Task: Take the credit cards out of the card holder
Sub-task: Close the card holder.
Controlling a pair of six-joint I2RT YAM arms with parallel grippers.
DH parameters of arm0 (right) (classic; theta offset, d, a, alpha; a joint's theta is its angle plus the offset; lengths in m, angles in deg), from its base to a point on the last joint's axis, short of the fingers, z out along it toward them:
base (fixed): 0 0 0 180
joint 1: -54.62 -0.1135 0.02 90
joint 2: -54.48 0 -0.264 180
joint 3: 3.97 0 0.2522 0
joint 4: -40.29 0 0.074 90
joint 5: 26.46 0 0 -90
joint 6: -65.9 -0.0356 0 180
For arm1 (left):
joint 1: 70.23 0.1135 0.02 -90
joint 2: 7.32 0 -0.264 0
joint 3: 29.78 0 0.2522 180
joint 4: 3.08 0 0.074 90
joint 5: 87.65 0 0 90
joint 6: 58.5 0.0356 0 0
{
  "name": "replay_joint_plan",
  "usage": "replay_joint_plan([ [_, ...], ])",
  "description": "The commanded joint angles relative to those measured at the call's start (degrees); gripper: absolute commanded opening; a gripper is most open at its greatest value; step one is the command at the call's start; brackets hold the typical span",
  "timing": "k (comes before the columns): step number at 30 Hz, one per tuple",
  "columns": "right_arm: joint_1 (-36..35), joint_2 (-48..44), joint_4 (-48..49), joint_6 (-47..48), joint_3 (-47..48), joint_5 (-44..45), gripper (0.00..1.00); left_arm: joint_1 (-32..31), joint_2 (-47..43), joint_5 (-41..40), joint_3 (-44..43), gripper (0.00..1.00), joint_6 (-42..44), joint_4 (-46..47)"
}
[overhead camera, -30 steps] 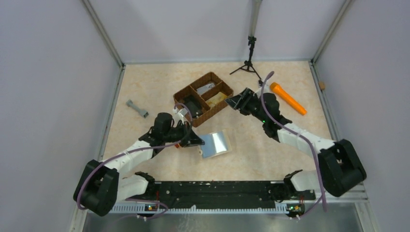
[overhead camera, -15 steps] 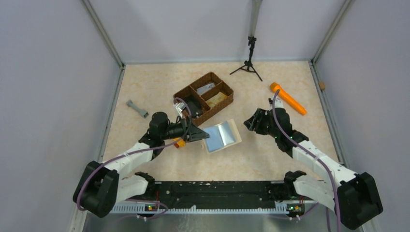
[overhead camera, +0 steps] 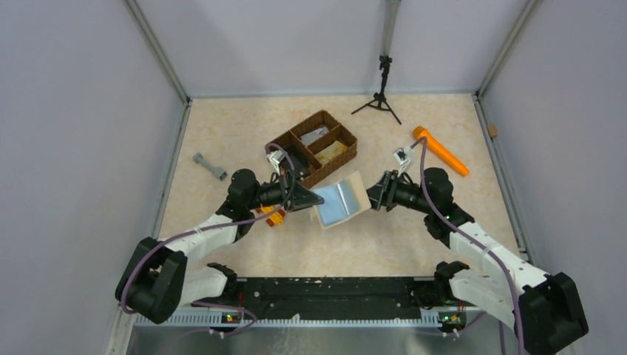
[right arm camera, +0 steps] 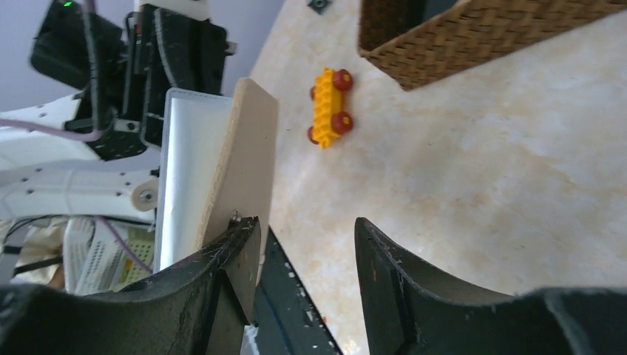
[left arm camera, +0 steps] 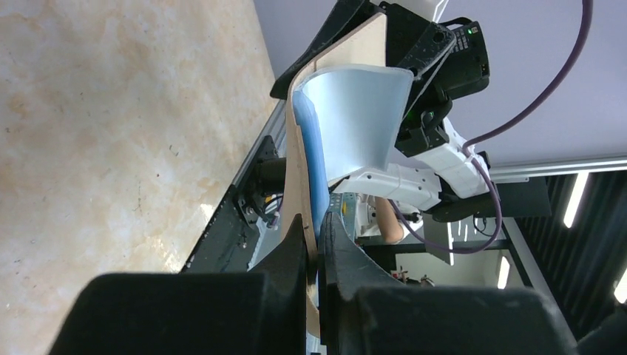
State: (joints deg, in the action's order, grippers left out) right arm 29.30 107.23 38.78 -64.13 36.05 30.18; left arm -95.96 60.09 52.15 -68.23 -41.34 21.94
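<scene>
The card holder (overhead camera: 341,201) hangs open above the table, cream-beige outside and pale blue inside (left arm camera: 355,126). My left gripper (overhead camera: 307,198) is shut on its left edge, with the fingertips (left arm camera: 299,240) pinching the beige flap. My right gripper (overhead camera: 373,194) is open at the holder's right edge. Its left finger (right arm camera: 240,244) touches the beige flap (right arm camera: 248,155), and table and part of a black rail show between its fingers. No card shows inside the holder. In the wicker tray (overhead camera: 296,137), a whitish credit card (overhead camera: 318,135) and a tan one (overhead camera: 333,149) lie in separate compartments.
A yellow toy block with red wheels (overhead camera: 272,216) lies on the table under the left gripper and also shows as the same yellow toy block (right arm camera: 329,107). An orange cylinder (overhead camera: 440,151) lies at the right, a grey dumbbell piece (overhead camera: 210,166) at the left, and a small black tripod (overhead camera: 381,96) at the back.
The right arm came away from the wicker tray to the holder's right edge, its jaws a little narrower. The left gripper raised the holder and carried it up and to the right.
</scene>
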Motion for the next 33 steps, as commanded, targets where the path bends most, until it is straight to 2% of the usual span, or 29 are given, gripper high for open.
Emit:
replay_joint_plan([
  [1, -0.16, 0.6, 10.26, -3.8, 1.8, -9.42, 0.51, -0.78, 1.54, 1.04, -2.6, 0.0, -4.58, 11.76],
  [6, -0.43, 2.03, 11.65, -5.37, 2.07, -10.88, 0.53, -1.4, 3.21, 1.28, -2.88, 0.0, -8.34, 18.43],
  [15, -1.33, 2.89, 19.2, -11.82, 0.02, -13.9, 0.54, -2.64, 5.69, 0.99, -4.69, 0.0, -10.14, 22.63],
  [20, -3.84, 3.91, 22.81, -15.99, -0.26, -15.01, 0.51, -3.3, 7.0, 0.69, -5.0, 0.0, -12.78, 27.1],
  [23, -4.38, 3.94, 24.71, -18.35, -0.31, -15.88, 0.47, -3.73, 8.04, 0.6, -5.1, 0.0, -14.48, 30.39],
  [28, -4.39, 2.79, 27.17, -21.5, -0.53, -16.57, 0.28, -3.97, 9.32, 0.77, -4.91, 0.0, -15.27, 32.32],
  [30, -4.39, 1.58, 24.89, -20.9, -0.45, -15.28, 0.24, -3.97, 8.99, 0.75, -4.48, 0.09, -14.96, 32.32],
  [33, -4.39, -0.28, 19.4, -18.7, 0.25, -12.98, 0.22, -3.84, 6.96, 0.11, -3.36, 0.3, -13.79, 31.23],
])
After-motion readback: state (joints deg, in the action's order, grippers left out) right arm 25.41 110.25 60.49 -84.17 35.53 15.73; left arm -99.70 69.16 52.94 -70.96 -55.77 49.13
